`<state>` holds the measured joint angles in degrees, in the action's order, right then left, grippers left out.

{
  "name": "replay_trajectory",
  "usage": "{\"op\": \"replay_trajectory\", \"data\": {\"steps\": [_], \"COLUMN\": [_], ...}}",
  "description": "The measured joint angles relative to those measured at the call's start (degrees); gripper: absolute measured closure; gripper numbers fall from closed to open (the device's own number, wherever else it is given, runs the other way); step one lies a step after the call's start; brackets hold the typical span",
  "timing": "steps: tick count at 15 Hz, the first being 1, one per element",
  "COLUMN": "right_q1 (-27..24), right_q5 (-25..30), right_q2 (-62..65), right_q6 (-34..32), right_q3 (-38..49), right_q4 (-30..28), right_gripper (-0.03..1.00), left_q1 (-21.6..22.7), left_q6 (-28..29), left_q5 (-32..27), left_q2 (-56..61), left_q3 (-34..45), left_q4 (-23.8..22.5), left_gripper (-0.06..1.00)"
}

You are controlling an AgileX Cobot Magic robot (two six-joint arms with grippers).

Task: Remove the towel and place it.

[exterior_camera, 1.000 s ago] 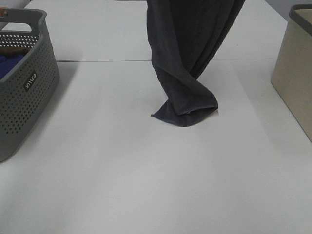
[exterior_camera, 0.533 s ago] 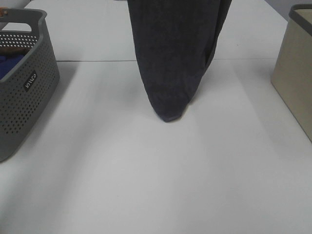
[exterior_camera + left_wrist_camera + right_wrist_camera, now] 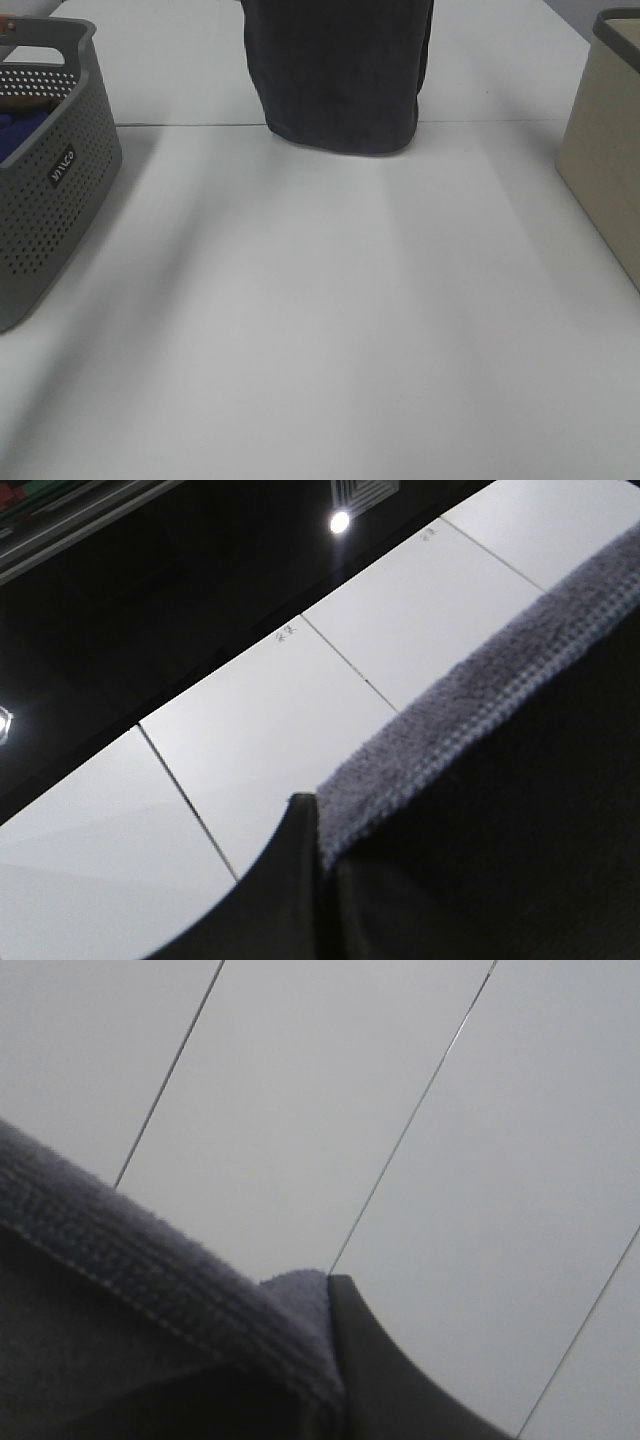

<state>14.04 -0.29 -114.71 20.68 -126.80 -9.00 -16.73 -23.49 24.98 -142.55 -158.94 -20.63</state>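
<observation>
– While the high camera shows the towel hanging as a dark sheet at the top centre of the frame, does it show what holds it?

– No. Its upper part is cut off by the top edge, and neither arm is in view there. Below and in front of it lies the bare white table. A grey perforated basket with a blue cloth inside sits at the left edge, and a beige bin at the right.

– And the wrist cameras?

– They look upward at white wall panels. The left gripper shows one dark finger pressed against the towel's terry edge. The right gripper shows one dark finger against a stitched hem.

– How wide are the claws?

– Both are closed on the cloth with no gap visible, though the second finger of each is hidden behind the fabric.

– Does the bottom fold touch the table?

– Cannot tell. It hangs over the far half, near the seam line.
</observation>
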Motion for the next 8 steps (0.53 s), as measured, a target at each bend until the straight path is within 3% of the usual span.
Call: {"op": "replay_trajectory", "data": {"steps": [8], "right_q1": [0.5], "right_q5": [0.7], "right_q2": [-2.2], "right_q6": [0.2], "right_q3": [-0.6], "right_q4": [0.0], "right_gripper": [0.96], "left_q1": [2.1], "left_q6": [0.5], "left_q5": [-4.1], "left_q2": [-0.9], "left_q3": [-2.3], "left_q4": [-1.9], "left_gripper": [0.94]}}
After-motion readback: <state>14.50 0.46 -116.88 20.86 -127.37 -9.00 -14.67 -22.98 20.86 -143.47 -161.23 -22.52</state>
